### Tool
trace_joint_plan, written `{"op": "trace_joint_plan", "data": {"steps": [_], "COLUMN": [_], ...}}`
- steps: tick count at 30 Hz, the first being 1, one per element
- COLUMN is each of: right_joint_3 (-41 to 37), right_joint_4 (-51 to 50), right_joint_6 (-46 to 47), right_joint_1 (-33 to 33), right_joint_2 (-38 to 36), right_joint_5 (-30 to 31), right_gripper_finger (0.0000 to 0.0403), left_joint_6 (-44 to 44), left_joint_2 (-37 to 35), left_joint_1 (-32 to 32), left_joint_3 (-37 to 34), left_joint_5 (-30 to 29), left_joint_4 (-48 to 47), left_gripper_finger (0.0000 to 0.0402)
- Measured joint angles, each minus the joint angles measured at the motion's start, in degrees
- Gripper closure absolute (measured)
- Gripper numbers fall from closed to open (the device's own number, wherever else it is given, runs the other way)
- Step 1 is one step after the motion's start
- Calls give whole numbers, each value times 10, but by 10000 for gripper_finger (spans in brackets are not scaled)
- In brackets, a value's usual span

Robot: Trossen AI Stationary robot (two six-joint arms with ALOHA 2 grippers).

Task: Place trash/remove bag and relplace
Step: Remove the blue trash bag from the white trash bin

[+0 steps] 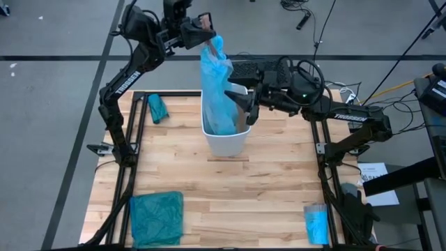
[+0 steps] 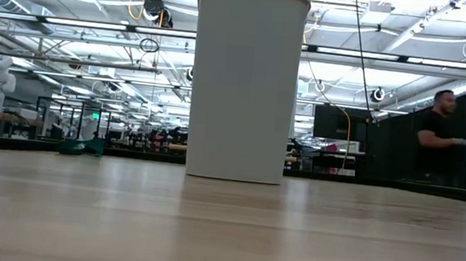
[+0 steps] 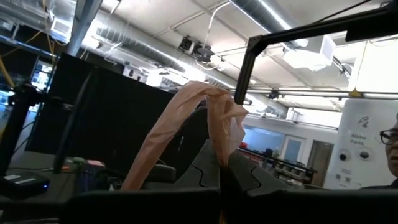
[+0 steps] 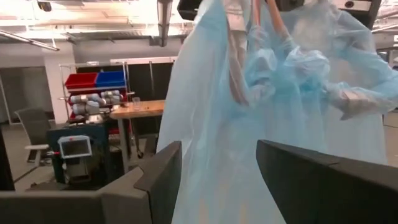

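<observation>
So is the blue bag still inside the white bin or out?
Partly out. The left gripper is shut on the bag, lifting its top high above the white bin, while its bottom still hangs inside.

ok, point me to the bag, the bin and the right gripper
bag (image 1: 216, 84): high view, middle of the lifted blue liner.
bin (image 2: 244, 89): low view, front wall.
right gripper (image 1: 245, 106): high view, between its fingertips, beside the liner.

Raised bag (image 1: 217, 84) fills the bin (image 1: 226, 143) mouth — table front (image 1: 244, 202) open.
</observation>
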Motion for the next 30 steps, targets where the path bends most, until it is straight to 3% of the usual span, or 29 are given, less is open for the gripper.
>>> {"op": "trace_joint_plan", "data": {"steps": [11, 19, 30], "right_joint_3": [0, 0, 0], "right_joint_4": [0, -40, -22], "right_joint_6": [12, 48, 54], "right_joint_1": [0, -15, -29], "right_joint_2": [0, 0, 13], "right_joint_5": [-7, 23, -5], "right_gripper_finger": [203, 197, 123], "left_joint_6": [8, -10, -1], "left_joint_2": [11, 20, 19], "left_joint_1": [16, 15, 15], "left_joint_3": [0, -1, -1], "left_joint_5": [-9, -9, -10], "left_joint_4": [0, 4, 2], "left_gripper_finger": [402, 402, 402]}}
